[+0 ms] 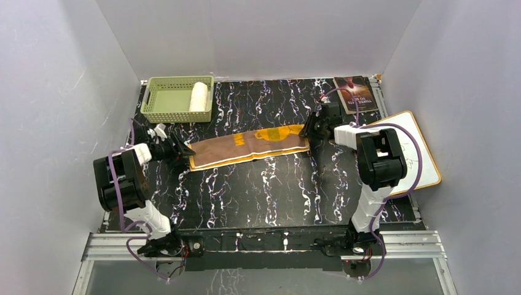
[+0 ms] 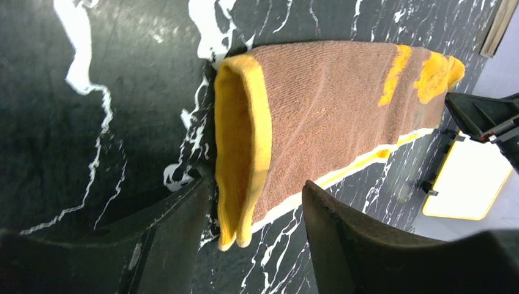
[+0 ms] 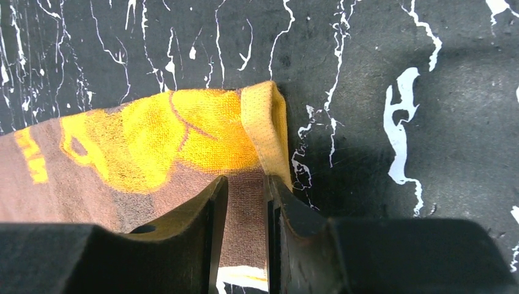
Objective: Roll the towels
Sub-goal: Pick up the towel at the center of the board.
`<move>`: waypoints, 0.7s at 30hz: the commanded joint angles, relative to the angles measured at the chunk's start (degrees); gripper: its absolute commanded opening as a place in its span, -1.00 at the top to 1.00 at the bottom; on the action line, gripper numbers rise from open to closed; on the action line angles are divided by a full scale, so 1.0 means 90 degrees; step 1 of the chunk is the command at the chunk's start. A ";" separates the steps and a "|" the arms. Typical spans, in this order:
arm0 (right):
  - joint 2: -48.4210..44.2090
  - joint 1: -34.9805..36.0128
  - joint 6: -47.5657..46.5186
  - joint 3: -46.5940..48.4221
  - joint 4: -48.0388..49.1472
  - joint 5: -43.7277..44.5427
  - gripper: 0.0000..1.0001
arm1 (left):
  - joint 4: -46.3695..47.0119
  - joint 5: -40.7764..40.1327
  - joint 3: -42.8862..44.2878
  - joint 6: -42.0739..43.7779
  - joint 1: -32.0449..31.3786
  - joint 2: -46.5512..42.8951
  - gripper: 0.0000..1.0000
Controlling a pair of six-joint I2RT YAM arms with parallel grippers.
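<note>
1. Top external view gave us a black tabletop (image 1: 258, 196) veined with white like marble, closed in on three sides by plain pale walls (image 1: 61, 92).
2. Along the near edge we saw a metal rail (image 1: 270, 244) that carried the bases of both arms.
3. A pale green slotted basket (image 1: 175, 115) stood at the far left corner of the tabletop. The cream-white towel (image 1: 198, 96) lay rolled up in its right end.
4. A dark booklet (image 1: 356, 93) lay at the far right corner. A whiteboard (image 1: 424, 157) with an orange frame lay at the right side, partly past the edge of the black surface.
5. The orange-yellow towel (image 1: 246, 146) lay spread in a long strip across the middle of the tabletop, mostly brown side up. It slanted a little, with its left end nearer the arm bases.
6. The left gripper (image 2: 256, 184) sat at the towel's left end. Its fingers were released and stood well apart on either side of the near corner of the folded yellow hem, and we saw neither one pressing the cloth.
7. The right gripper (image 3: 246, 179) sat at the towel's right end. Its fingers were drawn nearly together, grasping the orange-yellow towel, with brown cloth in the narrow gap between them. The yellow hem was turned up just beyond the tips.
8. Between the two grippers the strip rested on the marbled surface.
</note>
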 commanded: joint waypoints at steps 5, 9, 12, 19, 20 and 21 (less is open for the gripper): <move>0.0005 0.0049 0.0174 -0.0432 -0.0071 -0.0248 0.43 | -0.1558 -0.1475 -0.0745 -0.0430 0.0255 0.0124 -0.19; 0.0014 0.0049 0.0216 -0.0446 -0.0035 -0.0290 0.41 | -0.1290 -0.1185 -0.1127 -0.0850 -0.0025 -0.0043 -0.20; 0.0010 0.0050 0.0233 -0.0475 -0.0009 -0.0329 0.41 | -0.1118 -0.1115 -0.1314 -0.1162 -0.0152 -0.0038 -0.19; -0.0072 0.0050 0.0216 -0.0502 -0.0047 -0.0308 0.40 | -0.0728 -0.1277 -0.1926 -0.1869 -0.0215 -0.0319 -0.18; -0.0082 0.0050 0.0216 -0.0501 -0.0048 -0.0304 0.40 | -0.0708 -0.1348 -0.2015 -0.1982 -0.0215 -0.0453 -0.18; -0.0084 0.0048 0.0217 -0.0511 -0.0048 -0.0303 0.40 | -0.0677 -0.1429 -0.2115 -0.2086 -0.0215 -0.0609 -0.19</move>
